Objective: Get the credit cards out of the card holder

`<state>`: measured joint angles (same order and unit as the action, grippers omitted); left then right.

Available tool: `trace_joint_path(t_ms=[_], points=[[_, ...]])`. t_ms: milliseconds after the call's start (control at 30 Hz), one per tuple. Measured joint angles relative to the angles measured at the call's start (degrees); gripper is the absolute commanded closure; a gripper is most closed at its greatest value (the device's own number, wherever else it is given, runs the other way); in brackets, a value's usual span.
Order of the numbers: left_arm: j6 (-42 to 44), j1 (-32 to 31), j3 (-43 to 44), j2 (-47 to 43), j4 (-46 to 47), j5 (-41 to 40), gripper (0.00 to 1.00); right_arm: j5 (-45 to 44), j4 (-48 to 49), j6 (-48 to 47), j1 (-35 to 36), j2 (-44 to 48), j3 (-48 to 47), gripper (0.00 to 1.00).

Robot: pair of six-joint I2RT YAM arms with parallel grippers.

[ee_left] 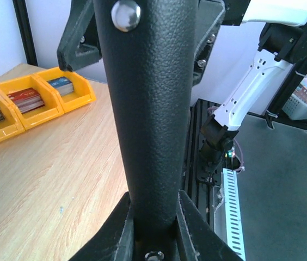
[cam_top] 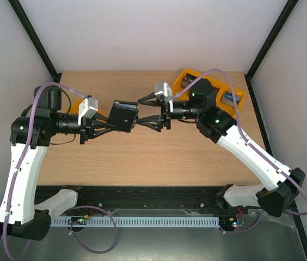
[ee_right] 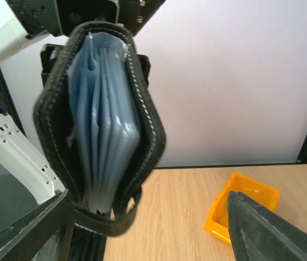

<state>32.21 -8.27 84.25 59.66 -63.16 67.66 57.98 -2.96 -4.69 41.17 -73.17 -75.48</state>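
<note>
**Holder held aloft, open edge facing the free gripper**

The left gripper [cam_top: 111, 122] is clamped on the card holder [cam_top: 125, 116] and holds it in the air above the table [cam_top: 159, 152], between the two arms. It grips one end of the black case, so the other end juts toward the right arm. That looks deliberate: held up and steady, the case gives the other arm room to reach in.

In the right wrist view the case gapes slightly, its stitched flaps bowed apart around a fan of grey-blue clear pockets [ee_right: 107, 119]. I cannot tell whether credit cards sit in them, as no pale card edge stands out.

The right gripper [cam_top: 139, 111] faces that open edge with its jaws spread wide and nothing between them. One finger [ee_right: 23, 234] lies to one side of the holder and the other to the far side, both clear of the leather. The holder sits left of the middle of the gap, nearer the left finger, just ahead of the fingertips
</note>
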Motion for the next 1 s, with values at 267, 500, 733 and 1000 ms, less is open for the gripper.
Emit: trace_joint_path(t_ms=[267, 500, 733, 1000], points=[[1.09, 0.0, -0.26, -0.07, -0.94, 0.57, 0.98, -0.24, -1.01, 0.04, -1.14, 0.68, 0.0, 0.26], [1.51, 0.0, -1.09, -0.33, -1.18, 1.22, 0.98, -0.02, 4.26, 5.6, -0.74, -0.2, 0.0, 0.25], [1.95, 0.0, -1.14, -0.63, -1.6, 1.38, 0.98, 0.7, 6.03, 7.56, 0.52, -1.62, 0.0, 0.16], [1.88, 0.0, -1.46, -0.76, -1.64, 1.4, 0.98, 2.82, 6.73, 8.74, 3.34, -2.4, 0.0, 0.41]])
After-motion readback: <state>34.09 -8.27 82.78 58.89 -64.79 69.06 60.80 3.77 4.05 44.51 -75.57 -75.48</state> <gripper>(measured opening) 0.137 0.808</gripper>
